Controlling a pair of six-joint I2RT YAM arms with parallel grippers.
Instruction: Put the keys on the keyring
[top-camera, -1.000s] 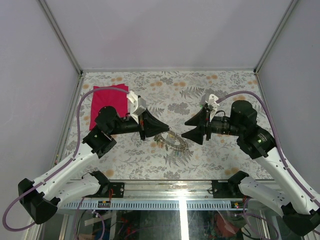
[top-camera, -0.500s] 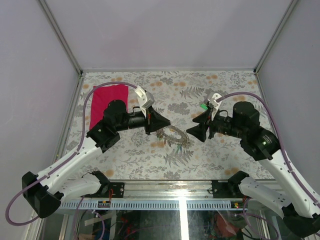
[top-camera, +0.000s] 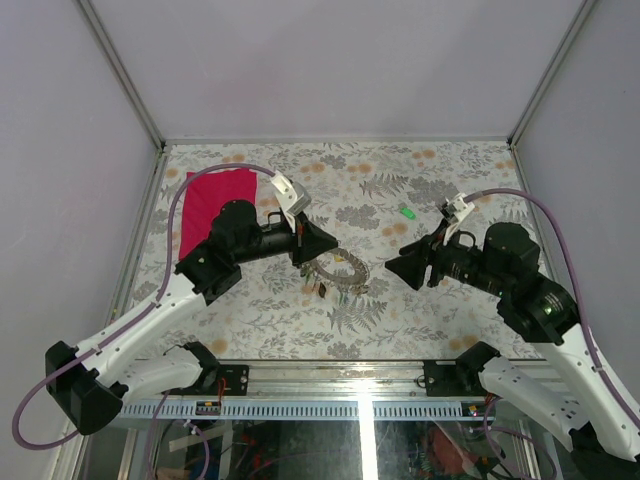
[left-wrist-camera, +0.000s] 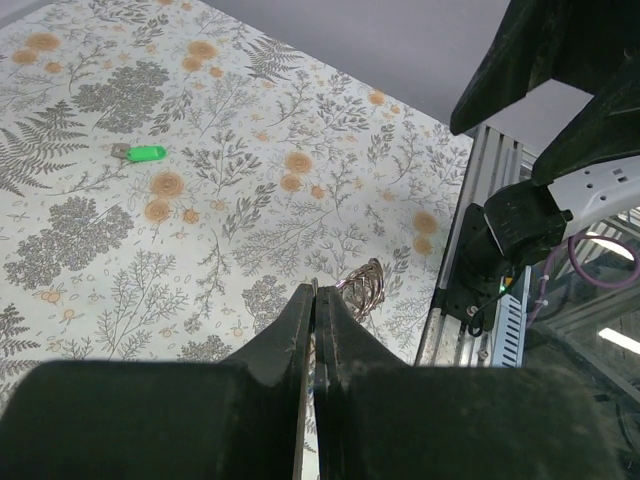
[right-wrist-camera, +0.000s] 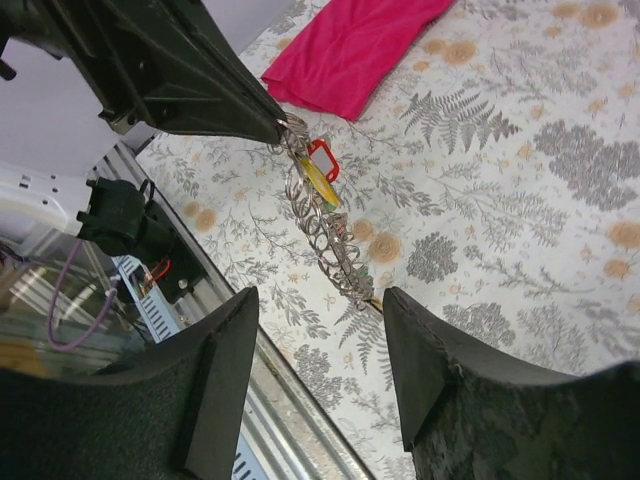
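Note:
The keyring (top-camera: 338, 272) is a grey metal ring fringed with small keys. My left gripper (top-camera: 334, 246) is shut on its rim and holds it tilted above the table. In the right wrist view the keyring (right-wrist-camera: 322, 228) slants down from the left fingertips (right-wrist-camera: 280, 124), with a red key head (right-wrist-camera: 321, 160) and a yellow key head (right-wrist-camera: 322, 186) on it. Part of the keyring (left-wrist-camera: 366, 288) shows beside the shut left gripper (left-wrist-camera: 315, 292). A loose green key (top-camera: 407, 212) lies on the table, also in the left wrist view (left-wrist-camera: 143, 153). My right gripper (top-camera: 392, 268) is open and empty, right of the ring, jaws wide (right-wrist-camera: 320, 325).
A red cloth (top-camera: 215, 205) lies at the back left, also in the right wrist view (right-wrist-camera: 350, 50). The metal rail (top-camera: 360, 375) runs along the table's near edge. The floral table cover (top-camera: 450, 170) spreads between side walls.
My right gripper has drawn back to the right, away from the ring, uncovering the green key on the table. My left gripper has shifted down and back with the ring.

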